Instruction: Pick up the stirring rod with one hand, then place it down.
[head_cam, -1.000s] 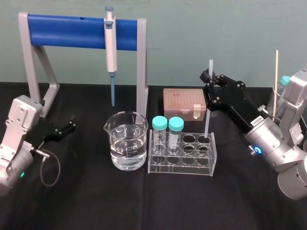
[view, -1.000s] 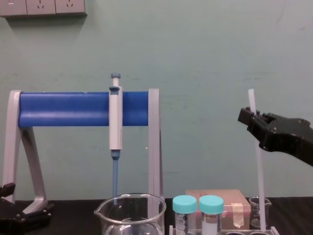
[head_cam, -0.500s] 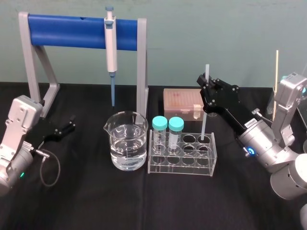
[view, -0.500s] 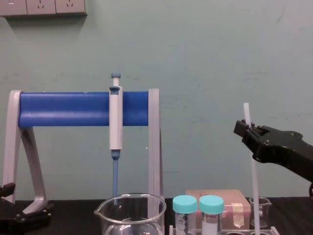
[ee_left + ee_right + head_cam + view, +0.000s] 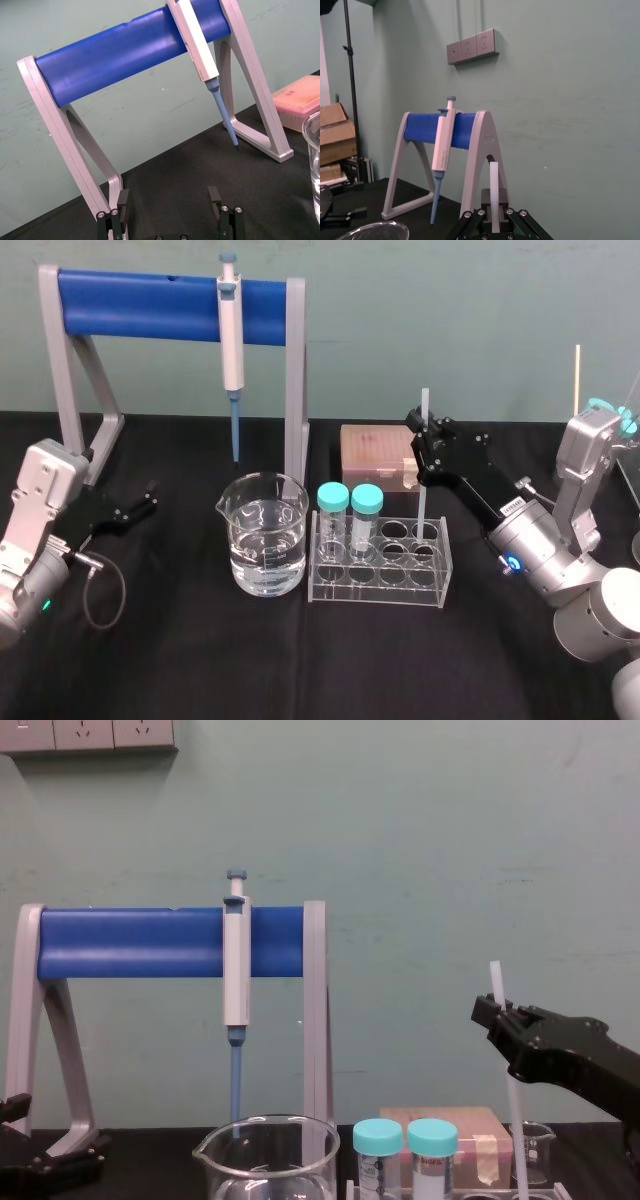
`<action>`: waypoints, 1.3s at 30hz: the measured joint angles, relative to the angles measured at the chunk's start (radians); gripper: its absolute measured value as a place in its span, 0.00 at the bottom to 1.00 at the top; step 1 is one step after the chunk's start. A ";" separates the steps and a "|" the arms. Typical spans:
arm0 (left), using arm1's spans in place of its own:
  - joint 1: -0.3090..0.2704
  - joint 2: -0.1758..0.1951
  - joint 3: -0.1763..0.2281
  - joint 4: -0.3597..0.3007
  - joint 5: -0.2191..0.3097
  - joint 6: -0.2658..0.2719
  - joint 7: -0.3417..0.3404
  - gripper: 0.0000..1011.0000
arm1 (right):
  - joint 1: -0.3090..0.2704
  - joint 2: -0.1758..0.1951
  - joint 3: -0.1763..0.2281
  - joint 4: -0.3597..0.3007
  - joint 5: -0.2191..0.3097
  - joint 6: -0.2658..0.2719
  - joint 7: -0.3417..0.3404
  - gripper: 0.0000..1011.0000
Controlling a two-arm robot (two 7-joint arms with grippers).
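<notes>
1. Head view: the right gripper (image 5: 421, 432) is clamping the stirring rod (image 5: 421, 502) near its upper end. The rod is a thin, straight, milky-translucent stick of even width. It is standing almost upright, with its lower end at a back hole of the clear tube rack (image 5: 378, 592). The left gripper (image 5: 150, 498) is lying low at the table's left.
2. Left wrist view: the left gripper's fingers (image 5: 215, 197) are standing wide apart, gripping nothing.
3. Right wrist view: the rod is rising, pale and flat-topped, from between the right gripper's closed jaws.
4. Chest view: the rod is leaning slightly, and its top is poking above the right gripper.
</notes>
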 joint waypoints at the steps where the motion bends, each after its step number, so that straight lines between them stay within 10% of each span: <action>1: 0.000 0.000 0.000 0.000 0.000 0.000 0.000 0.99 | 0.001 -0.001 -0.001 0.006 -0.002 -0.001 0.001 0.07; 39: 0.000 0.000 0.000 0.000 0.000 0.000 0.000 0.99 | -0.014 -0.008 -0.003 0.046 -0.046 0.025 -0.024 0.07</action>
